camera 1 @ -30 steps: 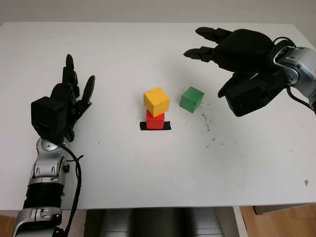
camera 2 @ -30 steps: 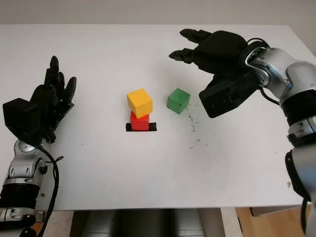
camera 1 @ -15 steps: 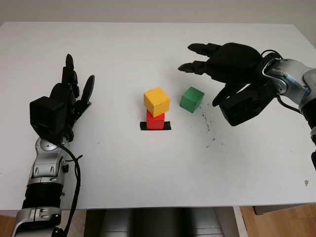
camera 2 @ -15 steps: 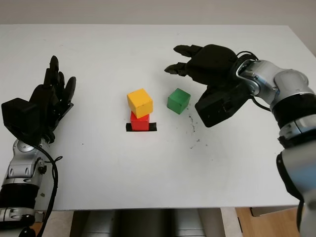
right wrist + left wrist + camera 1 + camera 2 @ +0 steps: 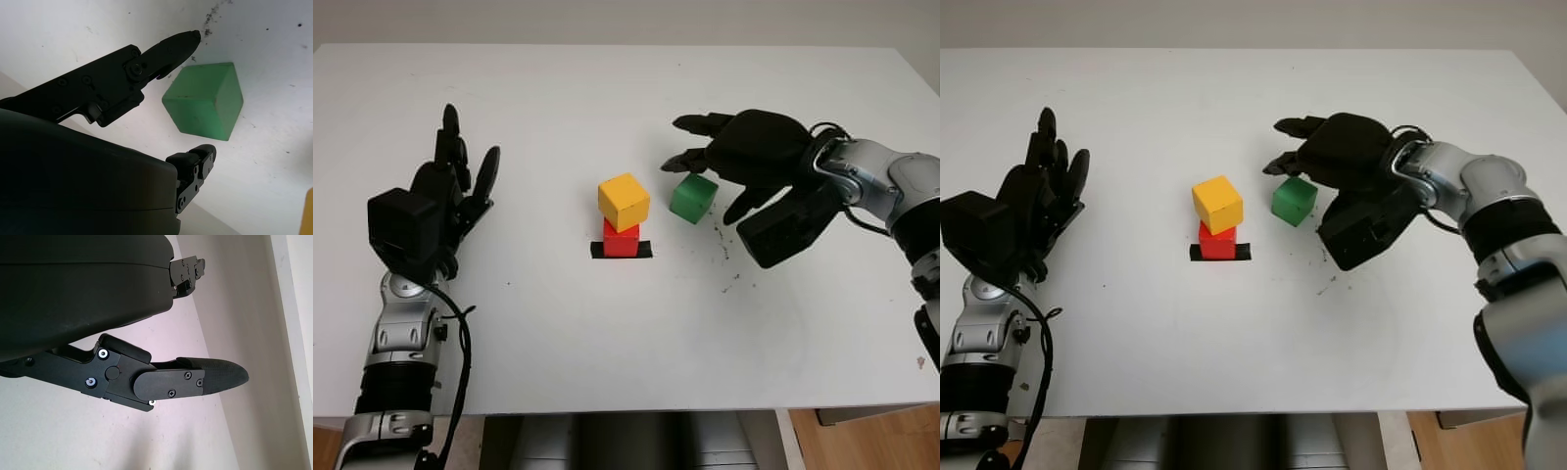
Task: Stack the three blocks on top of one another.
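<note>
A yellow block (image 5: pixel 624 201) sits slightly turned on a red block (image 5: pixel 621 239), which stands on a black tape mark (image 5: pixel 645 250) at the table's middle. Just to their right, a green block (image 5: pixel 693 198) stands alone on the table. My right hand (image 5: pixel 703 157) hovers open directly above and behind the green block without touching it. In the right wrist view the green block (image 5: pixel 205 100) lies between a long finger (image 5: pixel 161 51) and the thumb (image 5: pixel 195 164), with gaps on both sides. My left hand (image 5: pixel 460 171) is open, held upright at the left of the table.
The white table (image 5: pixel 607 343) carries a trail of dark specks (image 5: pixel 724 250) to the right of the green block. Its front edge runs along the bottom of the head views, and the far edge is at the top.
My right hand has come down and to the left, from the far right of the table to over the green block. The blocks and the left hand have not moved.
</note>
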Controlling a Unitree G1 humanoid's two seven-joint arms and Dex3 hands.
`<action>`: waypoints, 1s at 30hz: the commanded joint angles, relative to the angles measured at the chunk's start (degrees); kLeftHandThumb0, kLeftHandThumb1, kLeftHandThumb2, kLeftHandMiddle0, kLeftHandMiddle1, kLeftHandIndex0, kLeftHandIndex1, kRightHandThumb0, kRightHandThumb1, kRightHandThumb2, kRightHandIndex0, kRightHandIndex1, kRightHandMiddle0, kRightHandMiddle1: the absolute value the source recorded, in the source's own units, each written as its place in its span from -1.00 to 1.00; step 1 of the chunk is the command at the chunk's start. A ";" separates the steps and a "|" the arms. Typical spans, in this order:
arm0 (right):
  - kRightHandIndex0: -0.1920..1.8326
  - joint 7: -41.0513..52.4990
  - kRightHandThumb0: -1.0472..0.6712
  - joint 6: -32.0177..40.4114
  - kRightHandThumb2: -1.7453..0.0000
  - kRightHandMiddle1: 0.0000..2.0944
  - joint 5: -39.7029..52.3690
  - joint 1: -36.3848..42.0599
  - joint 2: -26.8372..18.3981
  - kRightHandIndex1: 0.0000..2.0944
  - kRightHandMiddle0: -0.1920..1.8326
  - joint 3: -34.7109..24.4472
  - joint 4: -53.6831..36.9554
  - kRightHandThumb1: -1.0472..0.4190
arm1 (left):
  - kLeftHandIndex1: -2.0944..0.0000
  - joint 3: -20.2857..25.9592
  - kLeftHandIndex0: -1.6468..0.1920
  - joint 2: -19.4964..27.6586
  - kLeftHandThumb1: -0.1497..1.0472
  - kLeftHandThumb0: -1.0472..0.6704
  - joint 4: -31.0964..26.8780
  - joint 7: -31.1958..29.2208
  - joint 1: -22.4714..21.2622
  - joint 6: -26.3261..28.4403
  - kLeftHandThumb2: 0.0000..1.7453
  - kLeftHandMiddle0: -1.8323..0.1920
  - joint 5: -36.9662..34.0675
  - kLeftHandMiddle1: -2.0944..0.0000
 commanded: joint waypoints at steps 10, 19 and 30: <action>-0.68 -5.82 -0.30 -1.28 0.94 -0.87 -1.62 -0.12 0.85 -0.93 -0.27 1.77 2.45 -0.68 | 1.00 0.10 1.00 0.61 1.00 -0.63 -2.30 -0.17 1.10 1.10 -0.47 1.00 0.03 1.00; -0.57 -11.85 -0.26 -1.85 0.93 -0.65 -4.48 -1.04 1.32 -0.92 0.04 3.67 4.06 -0.74 | 1.00 0.28 1.00 0.43 1.00 -0.64 -2.72 -0.63 1.04 1.41 -0.47 1.00 -0.43 1.00; -0.45 -9.19 -0.25 -0.72 0.94 0.00 -2.38 -1.87 1.31 -0.94 -0.20 2.52 4.69 -0.77 | 1.00 0.06 1.00 0.46 1.00 -0.63 -2.32 -0.12 1.09 1.15 -0.47 1.00 0.41 1.00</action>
